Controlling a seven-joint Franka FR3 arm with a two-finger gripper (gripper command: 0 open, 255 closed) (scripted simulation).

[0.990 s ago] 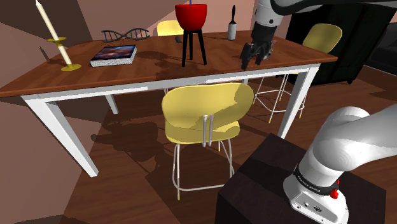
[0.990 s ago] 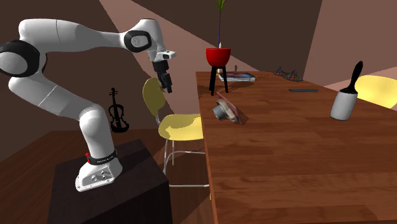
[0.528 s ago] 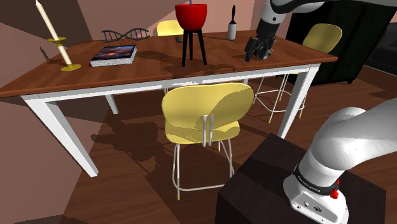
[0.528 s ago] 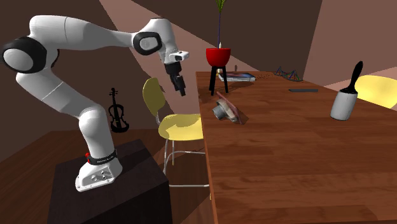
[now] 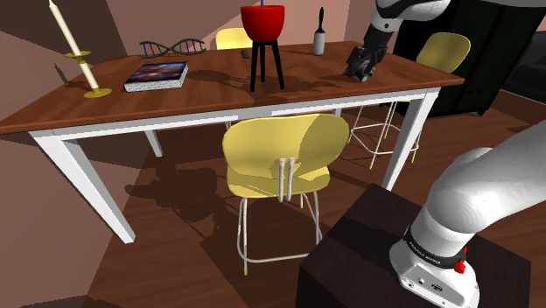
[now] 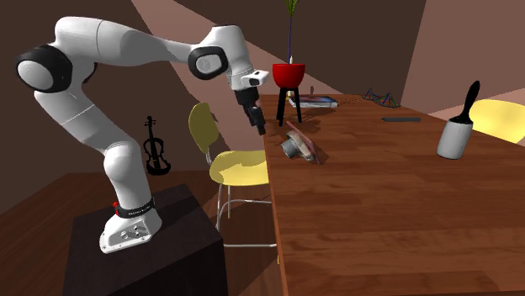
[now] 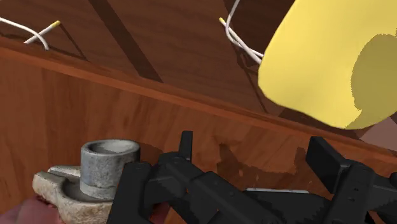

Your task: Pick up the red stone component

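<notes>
With the tool spread wide and empty just beside the component, which lies near the edge of the bench, it should centre over that piece, then lower squarely before closing.

long wooden table (white legs), yellow chairs, dark plank floor, walls seemingly pinkish-brown.

The worktop is bare around the stone component, so the pincer, hanging at the edge just beside it, has free way. The red pot on its stand is apart; the yellow chair sits lower.
</notes>
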